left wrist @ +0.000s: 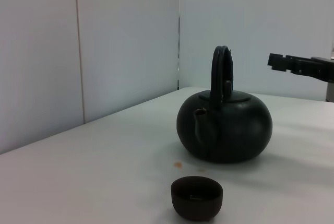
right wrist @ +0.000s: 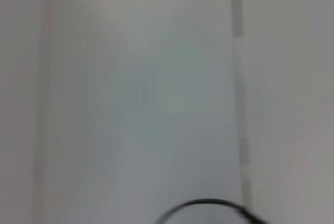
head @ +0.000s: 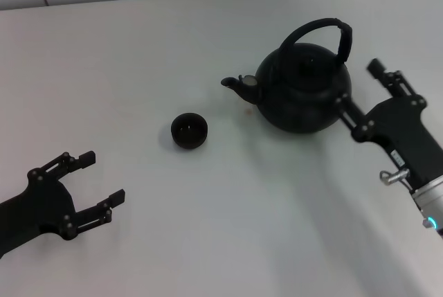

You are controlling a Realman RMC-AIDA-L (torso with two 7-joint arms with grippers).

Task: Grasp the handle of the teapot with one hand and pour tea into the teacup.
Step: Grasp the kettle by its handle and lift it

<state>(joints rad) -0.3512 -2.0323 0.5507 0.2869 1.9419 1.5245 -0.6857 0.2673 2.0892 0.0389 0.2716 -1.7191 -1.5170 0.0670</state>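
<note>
The round matte-black teapot (head: 303, 91) stands upright on the white table, its spout (head: 239, 86) pointing toward the robot's left. Its arched handle (head: 325, 30) rises over the lid. The small black teacup (head: 189, 131) sits apart from it, off the spout side and nearer to me. My right gripper (head: 358, 86) is open just beside the pot's right flank, at handle height, holding nothing. My left gripper (head: 102, 178) rests open at the near left, far from the cup. The left wrist view shows the teapot (left wrist: 224, 127), handle (left wrist: 221, 72) and teacup (left wrist: 197, 198). A black arc of the handle (right wrist: 209, 204) edges the right wrist view.
The white table (head: 138, 55) stretches around both objects. A pale panelled wall (left wrist: 125, 36) stands behind its far edge. A small orange stain (left wrist: 178, 164) marks the table between cup and pot. One finger (left wrist: 297, 66) of the right gripper shows beyond the pot in the left wrist view.
</note>
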